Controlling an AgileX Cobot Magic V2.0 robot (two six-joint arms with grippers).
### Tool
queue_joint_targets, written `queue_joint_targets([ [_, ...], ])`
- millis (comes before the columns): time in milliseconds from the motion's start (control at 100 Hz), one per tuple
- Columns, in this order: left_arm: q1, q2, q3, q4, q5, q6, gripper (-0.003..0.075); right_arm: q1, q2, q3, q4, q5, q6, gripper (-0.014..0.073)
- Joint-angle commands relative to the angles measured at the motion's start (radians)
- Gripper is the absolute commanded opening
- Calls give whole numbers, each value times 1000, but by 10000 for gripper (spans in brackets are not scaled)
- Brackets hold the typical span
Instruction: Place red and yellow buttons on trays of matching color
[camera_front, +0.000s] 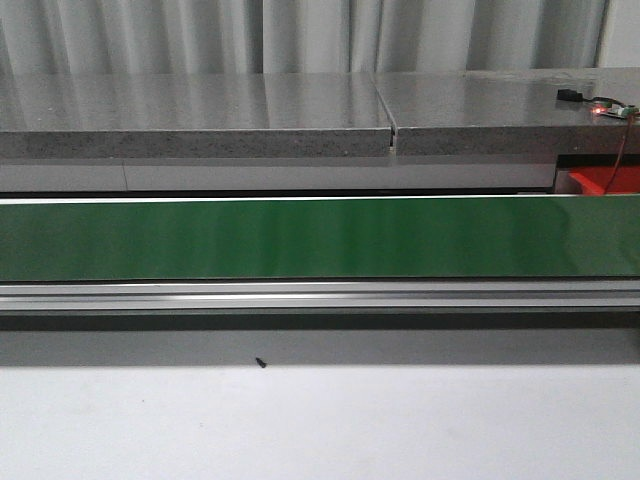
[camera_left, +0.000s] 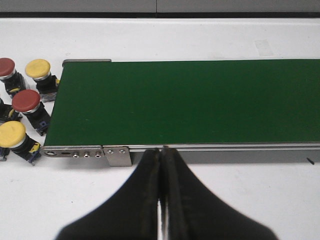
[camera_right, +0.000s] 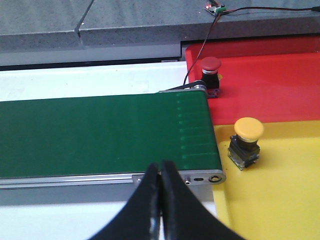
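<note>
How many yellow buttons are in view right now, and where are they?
3. Two wait on the white table past the belt's end, among the red ones: yellow button and yellow button. One yellow button stands on the yellow tray. More may be hidden off-frame.

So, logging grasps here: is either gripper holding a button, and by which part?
Neither. The left gripper and right gripper are both shut on nothing, in the air in front of the green conveyor belt.

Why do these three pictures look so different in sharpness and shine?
Front view: the green belt carries a soft sheen and the grey ledge mirrors the curtain. Left wrist view: even light, buttons crisp, but the shut left claw is a dark, soft shape. Right wrist view: trays vivid, the yellow button casts a faint shadow; the right claw is likewise dark.
</note>
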Motion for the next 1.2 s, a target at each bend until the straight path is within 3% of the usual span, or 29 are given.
queue_joint_targets([
  [0,39,67,-63,-24,-74,-16,10,-2,7,-24,-6,-72,-12,-68],
  [100,109,123,-85,-42,-74,-16,126,-2,7,-24,-6,-72,-12,-68],
  [290,259,208,-90,-81,-77,-16,477,-2,7,-24,-6,-72,-12,-68],
  [360,312,238,-90,-95,-77,-16,552,-2,7,-24,-6,-72,-12,-68],
  [830,558,423,-118,-172,-17,-19,568,-2,7,-24,-6,-72,-12,-68],
  [1190,602,694,-295,-192,52,-19,568,-2,7,-24,-6,-72,-12,-68],
])
